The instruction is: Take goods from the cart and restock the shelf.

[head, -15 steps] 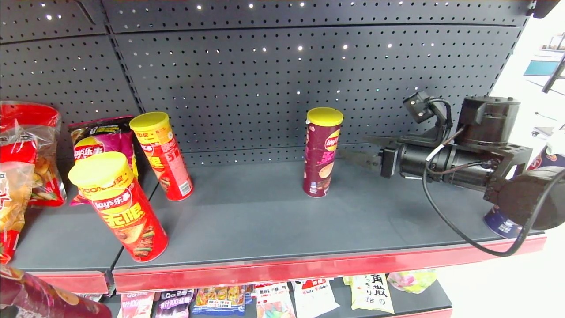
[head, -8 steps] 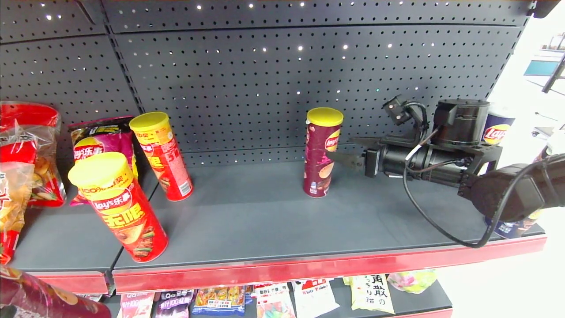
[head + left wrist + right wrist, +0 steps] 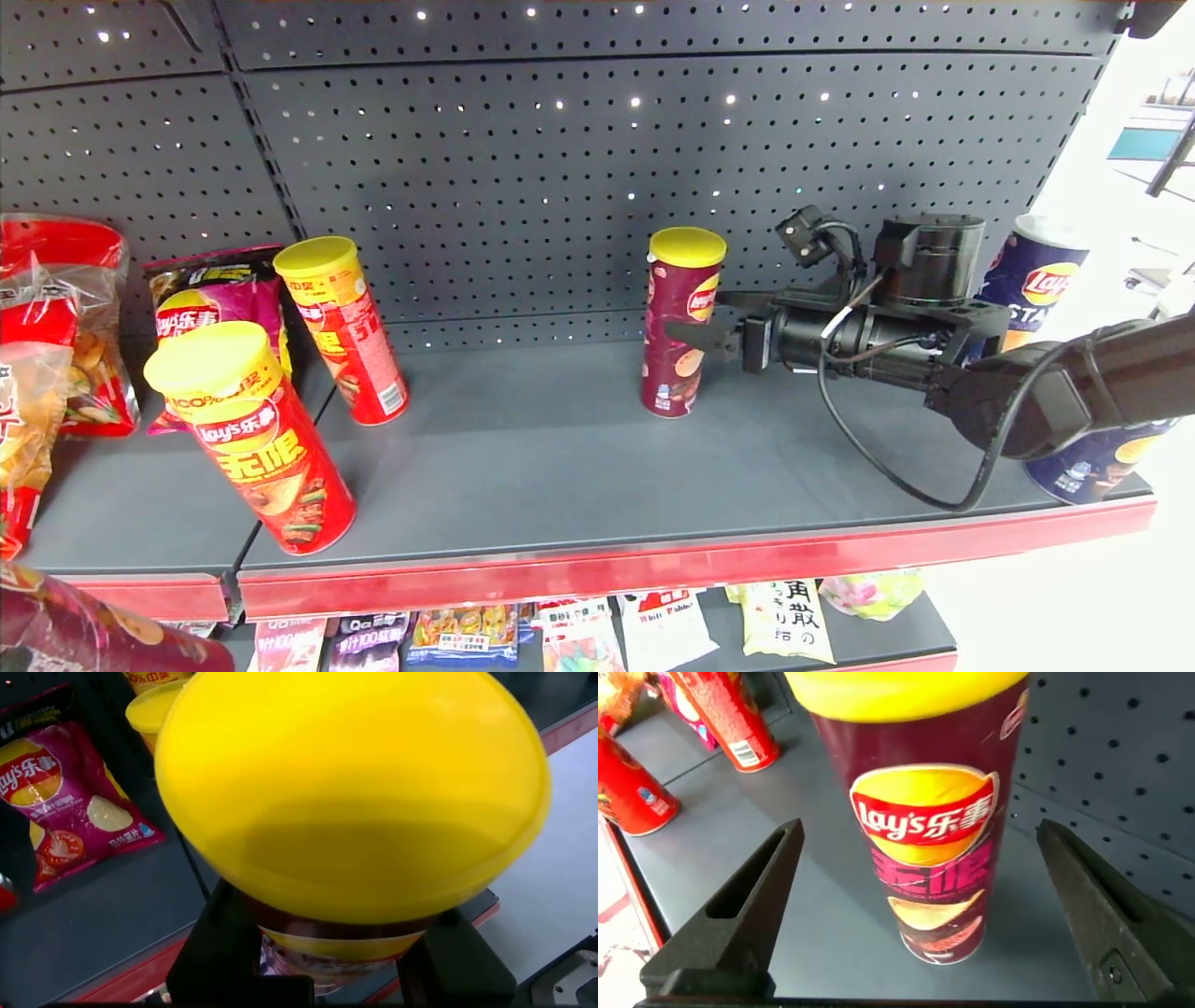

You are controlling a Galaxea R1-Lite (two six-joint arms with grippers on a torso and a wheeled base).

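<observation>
Straddling the purple can (image 3: 681,280), the right pincer (image 3: 695,315) is spread wide, with one finger on either side of the can and neither visibly touching it. The can stands upright on the shelf (image 3: 560,467). The left pincer (image 3: 341,952) pinches a second can (image 3: 350,784). The step looks like a grasp to reposition the shelved can. Next, the fingers should close evenly on its middle without tipping it.
</observation>
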